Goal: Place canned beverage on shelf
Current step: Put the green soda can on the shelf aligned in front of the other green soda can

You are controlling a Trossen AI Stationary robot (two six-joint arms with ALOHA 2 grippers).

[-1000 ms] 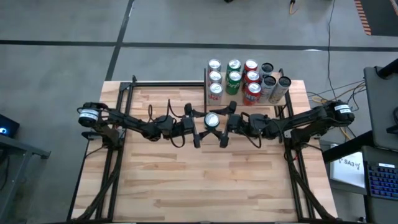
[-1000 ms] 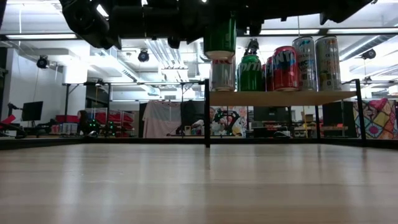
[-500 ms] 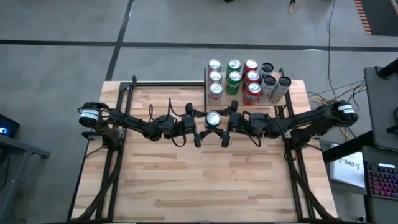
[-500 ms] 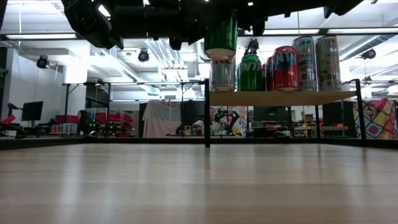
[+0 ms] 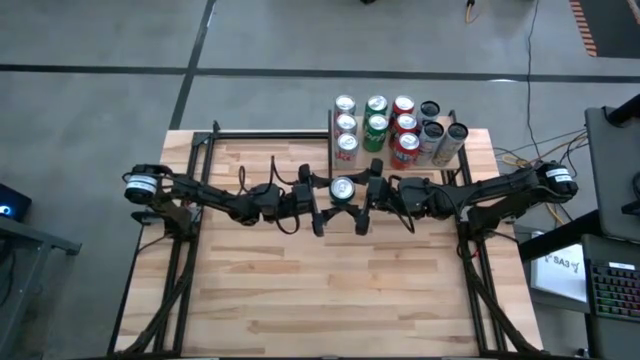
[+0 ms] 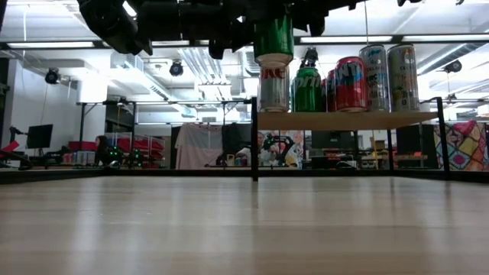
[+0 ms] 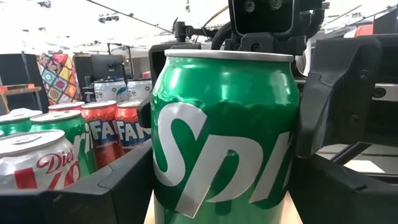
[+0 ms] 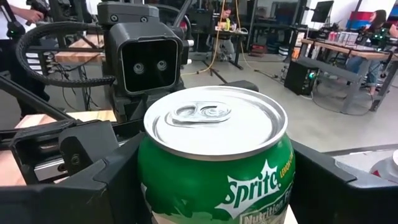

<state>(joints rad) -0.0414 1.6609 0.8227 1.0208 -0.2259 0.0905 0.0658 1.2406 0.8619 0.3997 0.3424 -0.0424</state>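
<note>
The green can (image 5: 342,188) has edged closer to the shelf (image 6: 348,120); left gripper (image 5: 318,208) and right gripper (image 5: 362,207) both clamp it; its base is up in the air.

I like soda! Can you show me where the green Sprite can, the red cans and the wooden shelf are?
green Sprite can (image 8: 215,163): right wrist view, on its printed side.
red cans (image 6: 351,84): low view, front can's side.
wooden shelf (image 6: 348,120): low view, the board's front edge.
</note>
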